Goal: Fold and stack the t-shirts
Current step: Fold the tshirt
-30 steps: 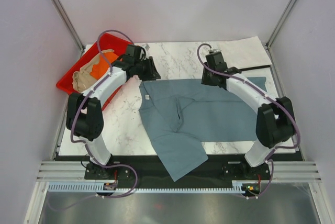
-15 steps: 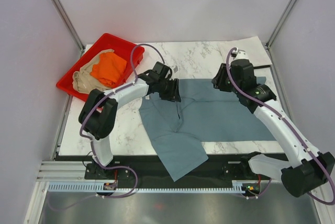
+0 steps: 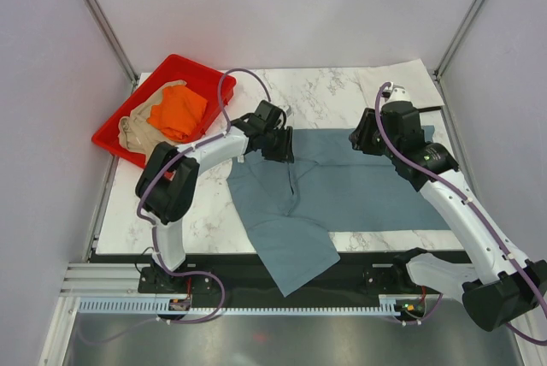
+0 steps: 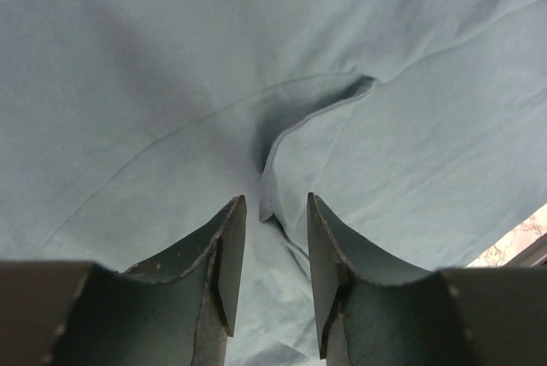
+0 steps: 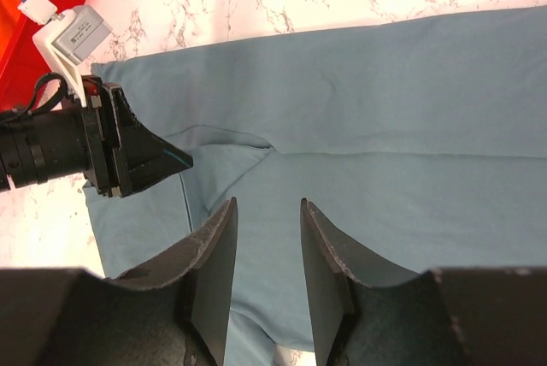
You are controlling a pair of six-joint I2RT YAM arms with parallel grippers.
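A slate blue-grey t-shirt (image 3: 342, 182) lies spread on the marble table, with one end hanging over the front edge. My left gripper (image 3: 284, 147) is open and low over the shirt's back left part. In the left wrist view the open gripper (image 4: 273, 199) straddles a raised fold of the cloth (image 4: 282, 139). My right gripper (image 3: 361, 138) is open above the shirt's back edge. In the right wrist view (image 5: 267, 202) it hovers over the shirt (image 5: 402, 126), empty. An orange t-shirt (image 3: 178, 113) and a tan-beige t-shirt (image 3: 135, 133) lie crumpled in the red tray (image 3: 181, 65).
The red tray stands at the table's back left corner. A pale flat sheet (image 3: 402, 82) lies at the back right; I cannot tell what it is. Grey walls close in on both sides. The left gripper (image 5: 128, 156) shows in the right wrist view.
My left gripper has swung from beside the tray to the shirt's back left part. My right arm has risen, its gripper now over the shirt's back edge.
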